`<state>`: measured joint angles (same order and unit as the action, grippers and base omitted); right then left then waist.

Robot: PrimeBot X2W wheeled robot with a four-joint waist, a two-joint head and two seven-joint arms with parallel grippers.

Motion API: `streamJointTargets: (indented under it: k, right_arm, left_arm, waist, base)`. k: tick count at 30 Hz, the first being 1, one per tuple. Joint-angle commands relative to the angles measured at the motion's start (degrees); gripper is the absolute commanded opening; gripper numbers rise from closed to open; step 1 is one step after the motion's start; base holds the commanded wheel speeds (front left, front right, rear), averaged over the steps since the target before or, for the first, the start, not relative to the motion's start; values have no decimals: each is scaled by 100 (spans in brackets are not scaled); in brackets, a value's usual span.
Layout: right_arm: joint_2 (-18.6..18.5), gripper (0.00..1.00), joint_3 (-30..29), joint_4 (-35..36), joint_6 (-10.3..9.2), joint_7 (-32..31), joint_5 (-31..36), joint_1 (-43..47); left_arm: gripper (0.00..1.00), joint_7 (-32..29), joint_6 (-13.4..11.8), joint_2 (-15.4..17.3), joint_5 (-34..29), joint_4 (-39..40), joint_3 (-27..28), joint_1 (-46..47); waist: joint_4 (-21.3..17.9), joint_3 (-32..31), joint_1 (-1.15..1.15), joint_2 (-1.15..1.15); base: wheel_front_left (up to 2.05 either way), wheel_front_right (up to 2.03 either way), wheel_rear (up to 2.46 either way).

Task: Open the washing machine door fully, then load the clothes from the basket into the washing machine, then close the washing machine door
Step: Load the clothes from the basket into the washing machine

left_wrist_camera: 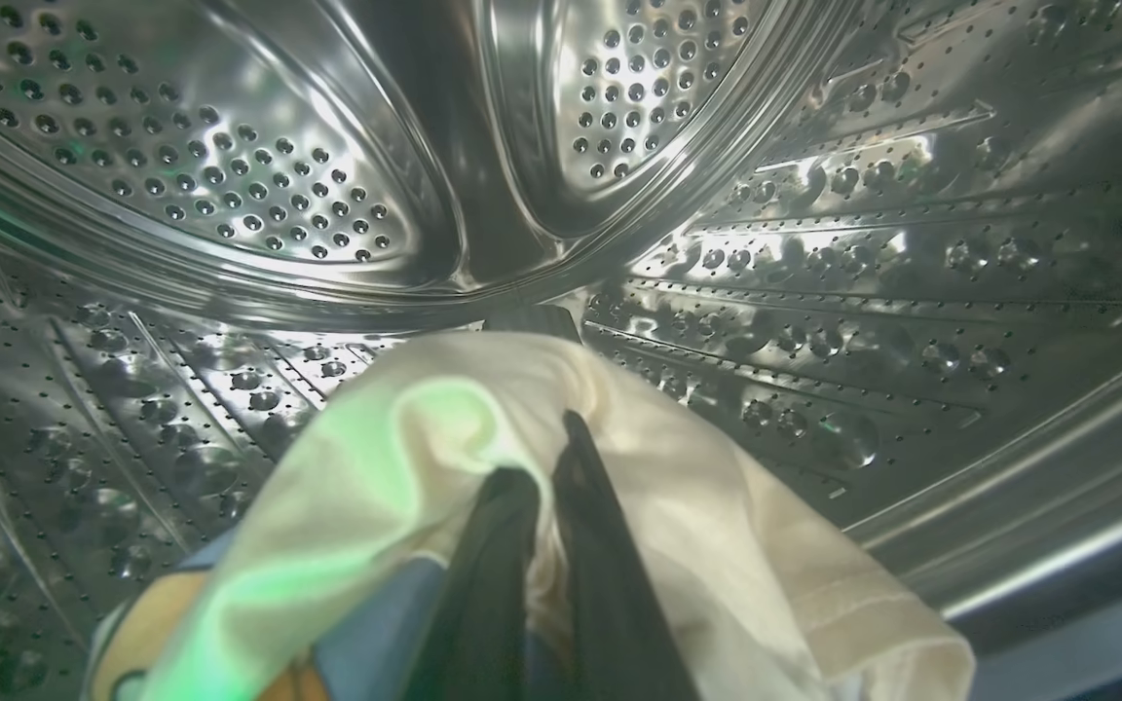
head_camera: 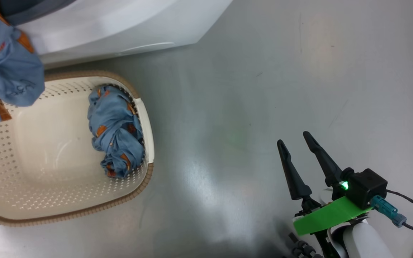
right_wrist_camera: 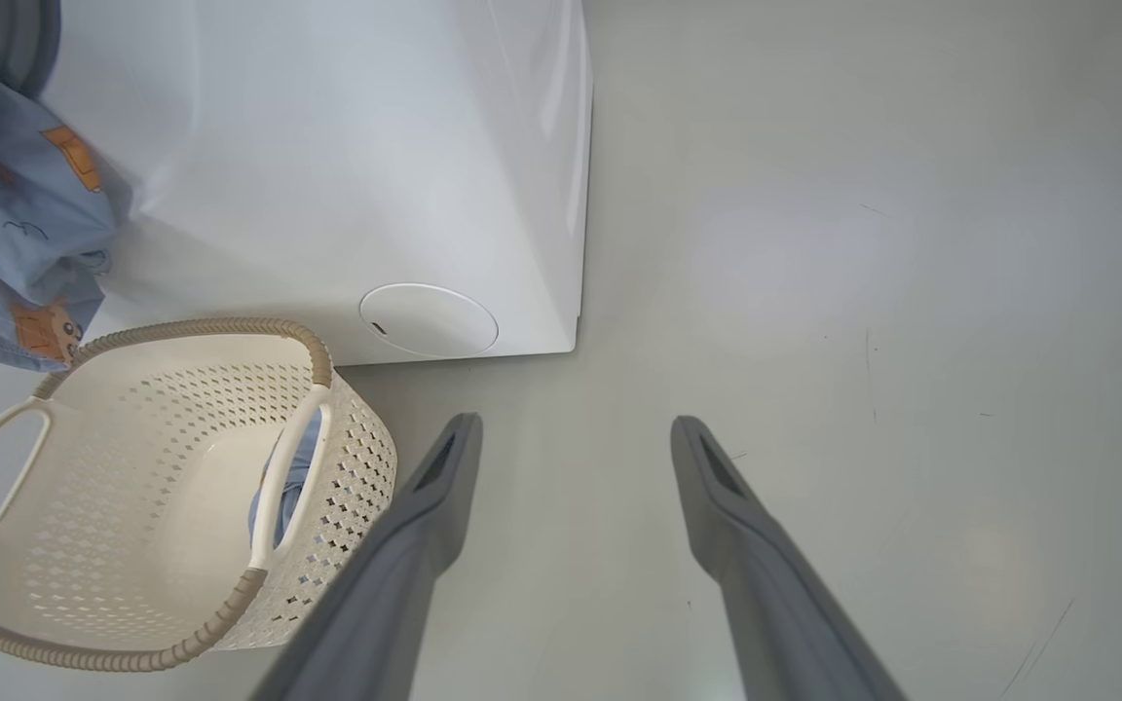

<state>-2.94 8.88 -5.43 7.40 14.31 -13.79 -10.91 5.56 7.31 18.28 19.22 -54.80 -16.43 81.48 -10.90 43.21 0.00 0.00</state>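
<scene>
Grey floor point(head_camera: 264, 89), white washing machine point(right_wrist_camera: 327, 146); its door is judged open, since the left gripper point(left_wrist_camera: 542, 448) is inside the drum point(left_wrist_camera: 230, 175), pinching the cream garment point(left_wrist_camera: 717, 506). Blue garment point(head_camera: 115, 132) lies in the basket point(head_camera: 48, 200), not yet loaded. Right gripper point(head_camera: 293, 137) spread, empty.

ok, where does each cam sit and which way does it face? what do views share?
Head: on the head, looking down at floor, basket holding a blue garment, washing machine base; open right end effector lower right.
Left wrist: at the drum mouth, facing its back wall; left end effector shut on a cream garment.
Right wrist: above the floor, facing washing machine front, round cap, basket; its own fingers spread.
Shared: head and right wrist both show basket, washing machine, hanging blue cloth.
</scene>
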Motion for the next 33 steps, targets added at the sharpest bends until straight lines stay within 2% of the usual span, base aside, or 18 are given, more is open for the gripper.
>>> streamJointTargets:
  k: [1, 7, 12, 15, 16, 17, 18, 23, 33]
  right_arm:
    - [5, 100, 163, 87, 9, 69, -46, 120]
    - [6, 100, 229, 65, 9, 69, -56, 183]
    - [6, 100, 282, 48, 9, 69, -88, 137]
    - [6, 100, 296, 17, 9, 69, -100, 91]
    - [6, 100, 286, 2, 9, 69, -100, 86]
    - [6, 100, 279, -15, 9, 69, -99, 92]
    - [6, 100, 267, -18, 9, 69, -101, 102]
    - [6, 100, 181, -31, 9, 69, -76, 114]
    - [6, 100, -16, 86, 9, 69, -36, -33]
  left_arm:
    - [0, 72, -37, 237, -37, 65, 17, 157]
    - [0, 882, -43, 331, -463, 418, -271, 494]
    - [0, 940, -65, 322, -691, 1480, -215, 446]
    - [0, 941, -62, 277, -643, 1541, -84, 173]
    - [24, 941, -61, 244, -594, 1413, -45, 79]
    - [80, 942, -60, 224, -558, 1336, -2, 20]
    - [100, 942, -58, 219, -533, 1225, 30, -26]
    - [100, 942, -48, 102, -413, 665, 83, -79]
    - [100, 943, -31, -124, -331, 433, 67, -104]
  waist:
    - [-25, 21, 0, 0]
    - [-77, 43, 0, 0]
    - [-88, 62, 0, 0]
    - [-87, 32, 0, 0]
    - [-75, -6, 0, 0]
    - [-67, -46, 0, 0]
    - [-55, -81, 0, 0]
    - [26, -186, 0, 0]
    - [242, -252, 0, 0]
  base:
    - [0, 0, 0]
    - [0, 0, 0]
    - [0, 0, 0]
    - [0, 0, 0]
    - [0, 0, 0]
    - [0, 0, 0]
    - [0, 0, 0]
    - [0, 0, 0]
    - [0, 0, 0]
